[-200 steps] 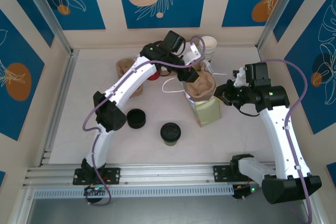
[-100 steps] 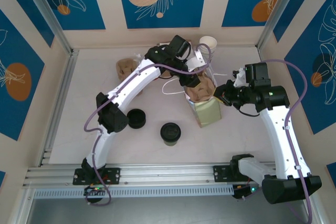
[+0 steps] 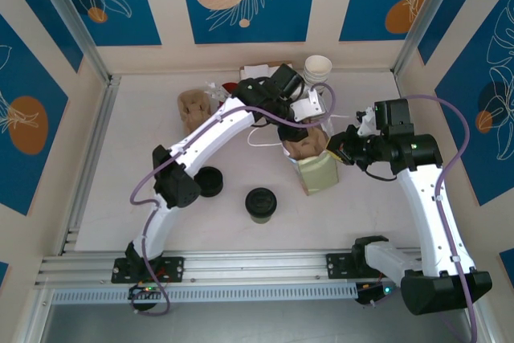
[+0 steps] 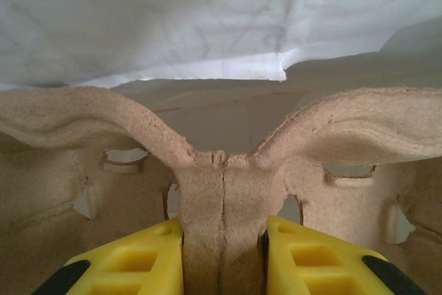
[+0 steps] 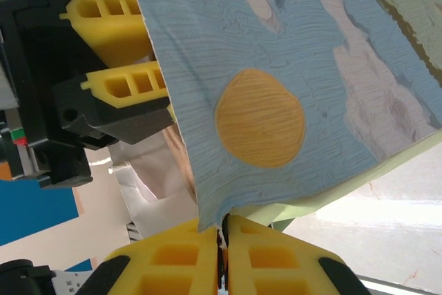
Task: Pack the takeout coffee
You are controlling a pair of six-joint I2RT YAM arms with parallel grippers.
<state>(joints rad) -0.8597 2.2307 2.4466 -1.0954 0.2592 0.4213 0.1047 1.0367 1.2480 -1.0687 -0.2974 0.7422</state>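
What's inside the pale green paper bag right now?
A brown moulded-pulp cup carrier fills its mouth, gripped by the left end effector. Anything deeper in the pale green paper bag is covered by the carrier.

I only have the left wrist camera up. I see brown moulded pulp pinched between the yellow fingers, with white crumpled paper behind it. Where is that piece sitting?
Observer: From the top view, the left gripper holds the pulp cup carrier at the mouth of the paper bag.
Operator: Is anything steadying the bag?
Observer: Yes, the right gripper is shut on the bag's edge.
Operator: And the coffee?
Observer: The takeout coffee stands on the table, lid on, nearer the arm bases than the bag and apart from both grippers.
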